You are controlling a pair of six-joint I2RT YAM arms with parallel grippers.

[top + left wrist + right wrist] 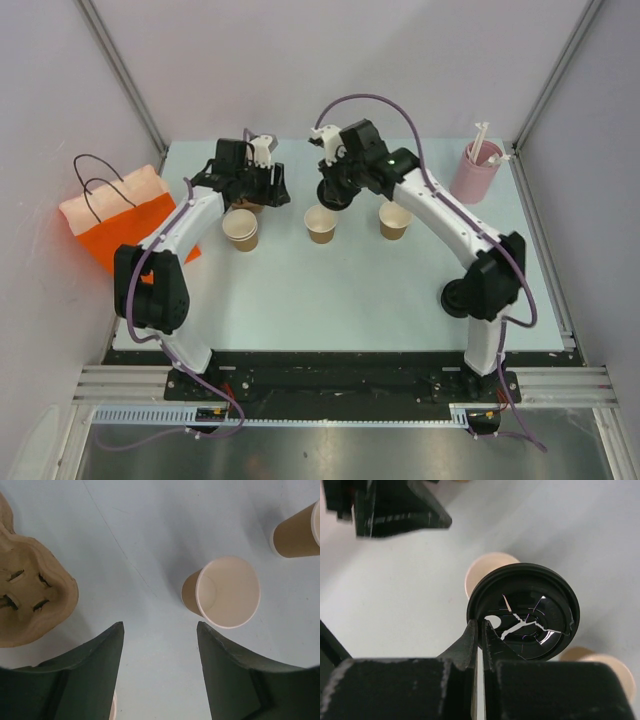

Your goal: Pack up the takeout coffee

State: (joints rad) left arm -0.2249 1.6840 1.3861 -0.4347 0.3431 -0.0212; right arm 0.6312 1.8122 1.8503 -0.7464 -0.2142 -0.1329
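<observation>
Step in hand, as judged: lidding, ahead of any traying or bagging. The right fingers (465,647) are pinched shut on the rim of a black lid (522,612), carried above the middle cup (320,224), whose mouth shows just behind the lid in the right wrist view. The left fingers (100,650) stand wide and hold nothing, over the counter (350,300) between the pulp tray (30,595) and that cup. Four tan paper cups stand upright in a row, two of them nested and all unlidded: left stack of two, middle cup, right cup (395,220). The middle cup's interior looks white and empty. The lid shows pale jagged lines across its inner face; whether they are cracks or glare cannot be told. Next move calls for bringing the lid level and centred on the rim, then pressing evenly. A light cup may tip or slide, and the left fingers are free to steady it.
</observation>
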